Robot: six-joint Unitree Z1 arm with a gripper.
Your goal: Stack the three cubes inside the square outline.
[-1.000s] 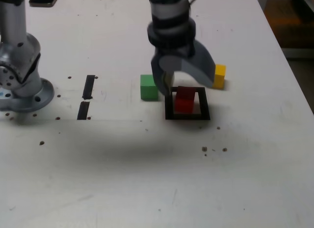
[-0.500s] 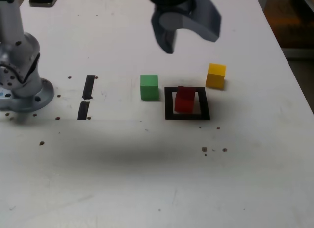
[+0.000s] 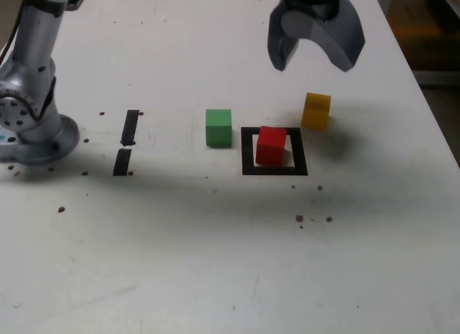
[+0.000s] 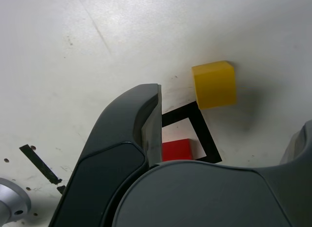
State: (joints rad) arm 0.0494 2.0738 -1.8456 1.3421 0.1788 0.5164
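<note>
Red cube (image 3: 271,145) (matte) inside black square outline (image 3: 248,151), apparently flat

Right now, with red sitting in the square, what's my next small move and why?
Probably lower the open gripper straight onto the yellow cube. The jaws are empty and hover almost above it, and the red cube already sits inside the square outline waiting for a second.
</note>
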